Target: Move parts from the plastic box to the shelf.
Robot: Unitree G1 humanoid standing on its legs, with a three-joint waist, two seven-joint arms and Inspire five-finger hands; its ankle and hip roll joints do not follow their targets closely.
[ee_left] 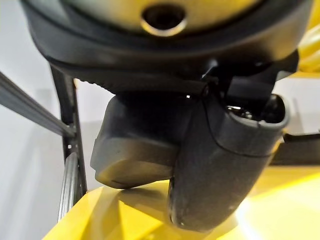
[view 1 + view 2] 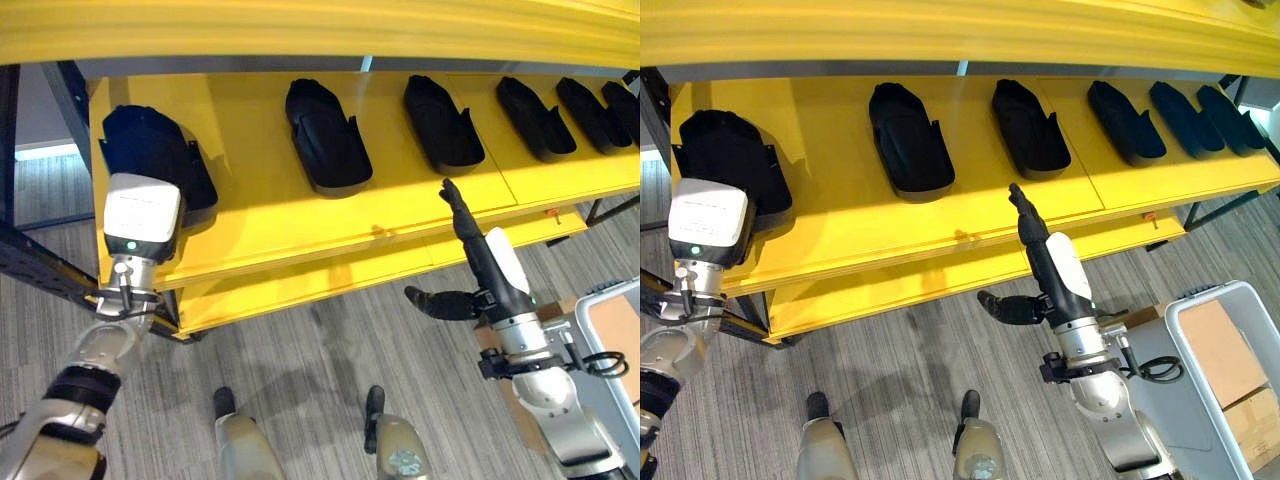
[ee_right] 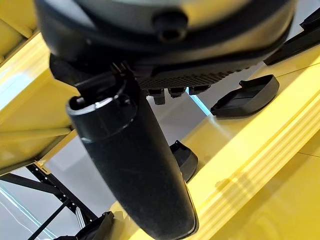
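Right hand (image 2: 1040, 262) nearest, fingers straight, empty, at shelf (image 2: 300, 225) front edge. Left hand (image 2: 140, 215) far left at part (image 2: 150, 150), grip hidden, cannot tell. Placing step; next likely release, return to box (image 2: 1230, 360).

Yellow shelf (image 2: 300, 215) w/ six black parts (image 2: 325, 140)

No legible text

No words, numbers or signs can be read on the yellow shelf (image 2: 300, 215), the black parts (image 2: 325, 140) or the plastic box (image 2: 1230, 350).
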